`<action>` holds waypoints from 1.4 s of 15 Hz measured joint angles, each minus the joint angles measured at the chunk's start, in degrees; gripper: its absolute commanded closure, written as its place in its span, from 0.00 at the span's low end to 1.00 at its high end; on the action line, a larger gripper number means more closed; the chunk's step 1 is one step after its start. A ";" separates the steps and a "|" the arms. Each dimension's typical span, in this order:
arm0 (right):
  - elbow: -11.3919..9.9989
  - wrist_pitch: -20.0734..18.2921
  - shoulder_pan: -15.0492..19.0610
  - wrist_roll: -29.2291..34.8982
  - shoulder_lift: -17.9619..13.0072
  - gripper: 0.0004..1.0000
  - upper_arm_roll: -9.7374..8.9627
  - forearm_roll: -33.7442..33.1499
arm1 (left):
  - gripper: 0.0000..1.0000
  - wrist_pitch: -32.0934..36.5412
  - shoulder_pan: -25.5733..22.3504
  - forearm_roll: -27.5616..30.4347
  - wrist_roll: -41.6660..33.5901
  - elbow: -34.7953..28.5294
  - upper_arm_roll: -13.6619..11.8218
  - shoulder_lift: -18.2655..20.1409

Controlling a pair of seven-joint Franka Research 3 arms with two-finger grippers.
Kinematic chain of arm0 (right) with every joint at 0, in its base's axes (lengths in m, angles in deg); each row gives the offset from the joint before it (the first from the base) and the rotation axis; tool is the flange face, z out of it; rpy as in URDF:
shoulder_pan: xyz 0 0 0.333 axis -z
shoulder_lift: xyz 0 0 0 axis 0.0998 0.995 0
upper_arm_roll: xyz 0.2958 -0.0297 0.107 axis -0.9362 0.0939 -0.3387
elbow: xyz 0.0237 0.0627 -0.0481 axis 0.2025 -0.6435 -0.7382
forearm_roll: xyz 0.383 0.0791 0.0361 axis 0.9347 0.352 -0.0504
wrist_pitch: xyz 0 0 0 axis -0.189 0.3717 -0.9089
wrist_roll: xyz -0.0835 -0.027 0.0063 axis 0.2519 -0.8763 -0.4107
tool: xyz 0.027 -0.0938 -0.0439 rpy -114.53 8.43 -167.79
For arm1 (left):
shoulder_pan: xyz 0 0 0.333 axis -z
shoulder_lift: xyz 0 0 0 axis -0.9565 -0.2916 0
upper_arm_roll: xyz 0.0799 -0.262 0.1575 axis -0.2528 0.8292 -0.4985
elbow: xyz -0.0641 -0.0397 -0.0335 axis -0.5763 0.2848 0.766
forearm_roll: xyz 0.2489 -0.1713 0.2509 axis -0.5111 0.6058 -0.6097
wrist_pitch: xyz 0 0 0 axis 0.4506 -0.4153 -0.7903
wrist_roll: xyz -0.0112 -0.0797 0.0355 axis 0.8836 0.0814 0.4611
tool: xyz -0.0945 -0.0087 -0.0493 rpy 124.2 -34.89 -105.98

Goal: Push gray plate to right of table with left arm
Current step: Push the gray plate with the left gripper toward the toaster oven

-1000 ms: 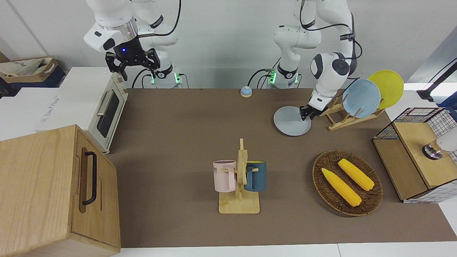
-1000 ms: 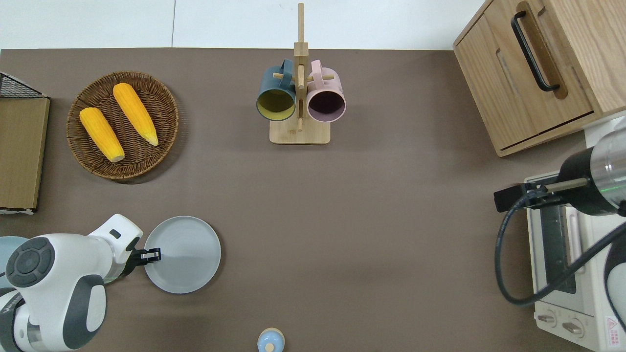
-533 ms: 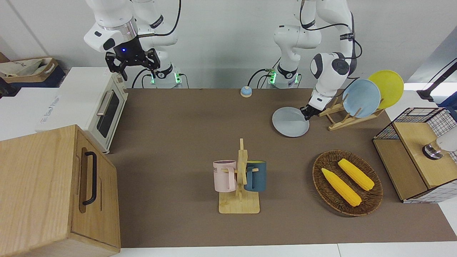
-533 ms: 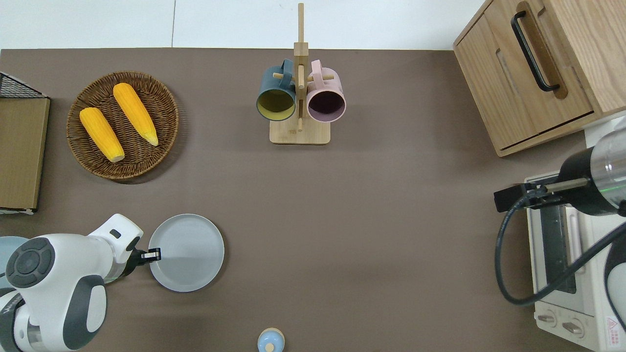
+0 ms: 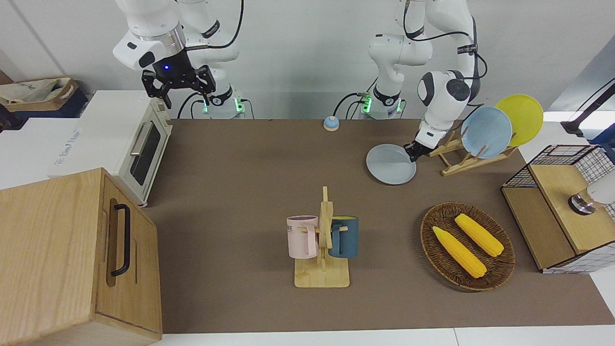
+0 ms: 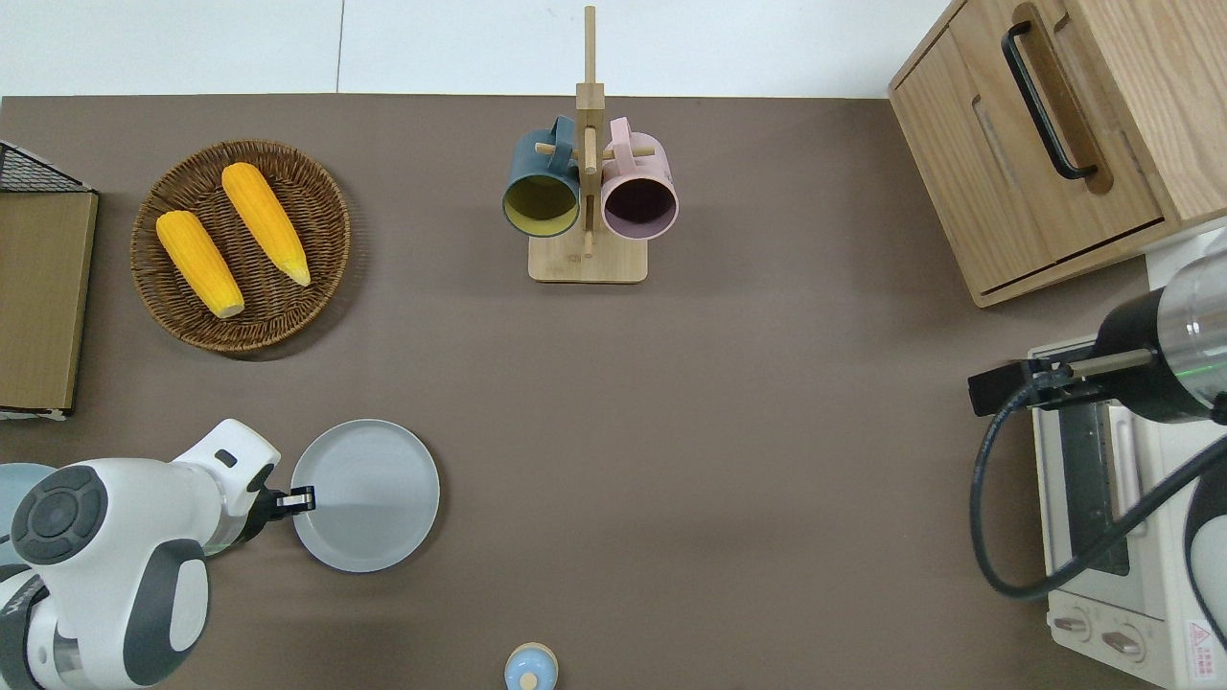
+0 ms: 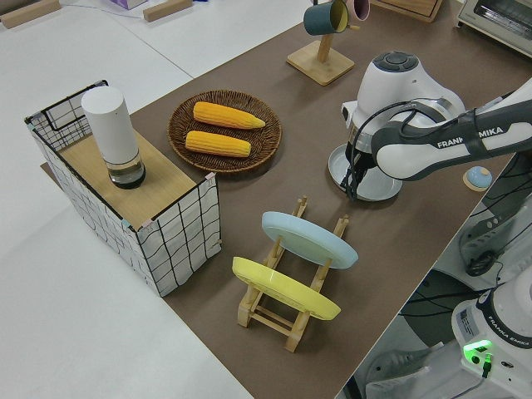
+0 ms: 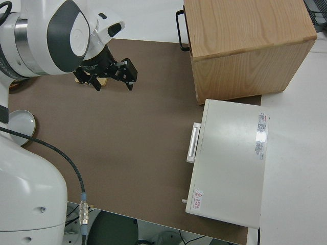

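Left gripper at the rim of the gray plate, toward the left arm's end of the table.

The table (image 5: 250, 168) carries the left arm (image 6: 115, 546), reaching low. The gray plate (image 6: 369, 495) lies flat, nearer the robots than the wicker basket (image 6: 316, 287) of corn and just beside the plate rack (image 5: 456, 161). The left gripper (image 6: 295, 499) touches the plate's rim; its fingers are closed. The right arm is parked, its fingers spread.
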 measured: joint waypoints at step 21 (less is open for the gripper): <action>0.00 0.00 0.00 0.00 0.00 0.02 0.00 0.00 | 1.00 1.90 0.07 -0.02 31.42 1.74 20.91 -0.57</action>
